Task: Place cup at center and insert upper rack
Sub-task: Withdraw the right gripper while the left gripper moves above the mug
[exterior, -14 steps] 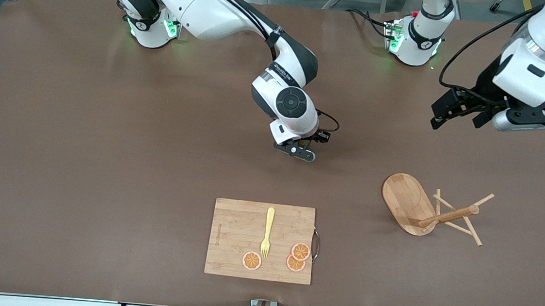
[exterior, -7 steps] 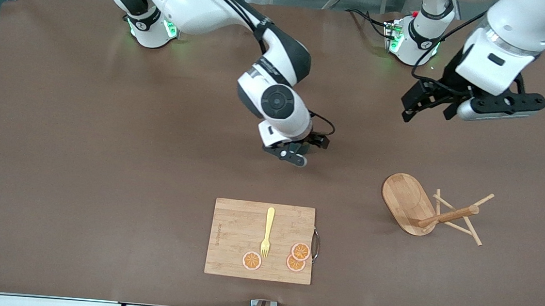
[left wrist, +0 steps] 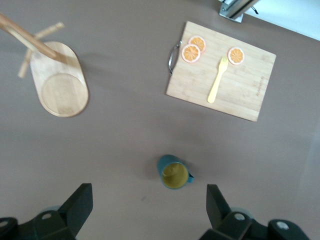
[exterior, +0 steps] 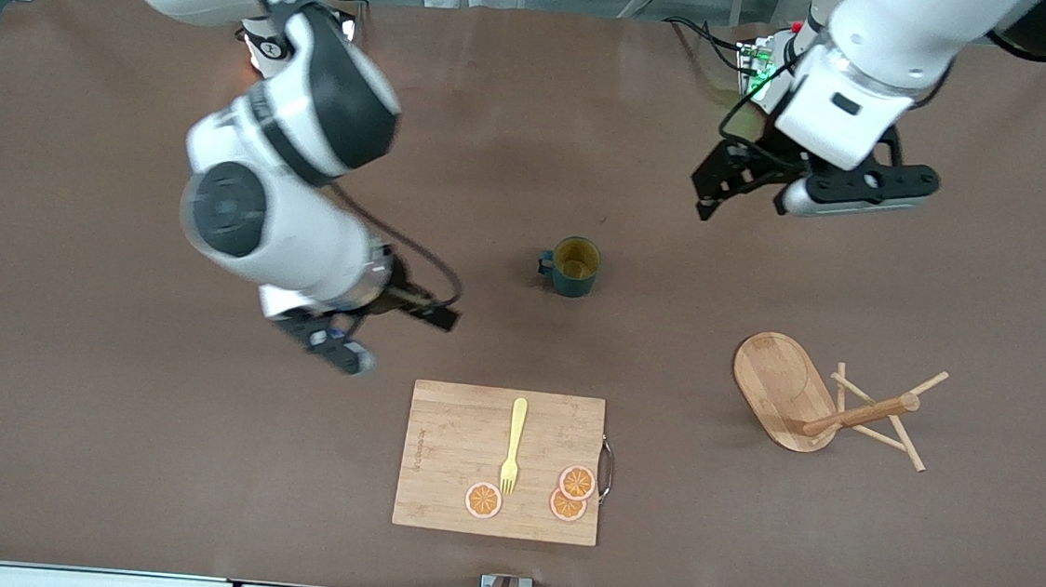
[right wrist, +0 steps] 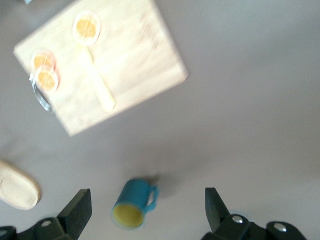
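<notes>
From the front: cup upright alone mid-counter, upper rack tipped on its side toward the left arm's end from the cup, right hand wide and empty. From the left wrist: left hand wide, empty, over bare counter near the cup. From the right wrist: nothing held; cup step apparently done, next likely grasping the rack's post and righting it.
</notes>
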Controlling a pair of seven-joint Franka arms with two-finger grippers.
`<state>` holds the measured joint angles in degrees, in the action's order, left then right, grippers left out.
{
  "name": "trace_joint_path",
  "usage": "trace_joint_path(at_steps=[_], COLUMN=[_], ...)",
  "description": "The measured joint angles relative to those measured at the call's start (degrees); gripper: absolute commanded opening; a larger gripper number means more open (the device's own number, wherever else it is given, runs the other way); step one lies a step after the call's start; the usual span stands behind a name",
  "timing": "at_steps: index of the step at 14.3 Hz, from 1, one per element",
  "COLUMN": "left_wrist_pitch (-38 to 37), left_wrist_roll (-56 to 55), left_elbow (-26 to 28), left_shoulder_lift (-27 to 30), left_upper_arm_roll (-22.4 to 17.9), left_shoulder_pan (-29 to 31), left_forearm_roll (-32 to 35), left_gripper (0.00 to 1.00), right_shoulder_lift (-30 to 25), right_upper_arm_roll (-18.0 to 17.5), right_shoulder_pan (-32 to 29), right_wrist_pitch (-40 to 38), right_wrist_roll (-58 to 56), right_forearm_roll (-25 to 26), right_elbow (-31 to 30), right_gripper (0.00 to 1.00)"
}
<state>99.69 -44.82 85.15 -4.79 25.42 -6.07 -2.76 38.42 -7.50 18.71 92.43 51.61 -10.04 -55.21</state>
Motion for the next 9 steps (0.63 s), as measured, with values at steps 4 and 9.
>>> trace_joint_path(at_steps=[4,9], left_wrist_pitch=[2.0,4.8], left_wrist_roll=[-11.4,-24.5], left_elbow=[0.2,0.4], left_shoulder_lift=[-2.8,-9.1], left_upper_arm_roll=[4.7,5.0], left_shoulder_pan=[-4.6,-15.8], left_forearm_roll=[6.3,13.0], left_gripper=[1.00,1.00], right_shoulder_lift=[0.1,-2.9], right_upper_arm_roll=[0.5,0.5], right_shoulder_pan=[-9.3,-18.8], right_wrist_pitch=[-5.6,-10.5], right_wrist_roll=[-13.1,-19.1], right_forearm_roll=[2.3,2.5], right_elbow=[-0.6,-0.4], right_gripper=[1.00,1.00])
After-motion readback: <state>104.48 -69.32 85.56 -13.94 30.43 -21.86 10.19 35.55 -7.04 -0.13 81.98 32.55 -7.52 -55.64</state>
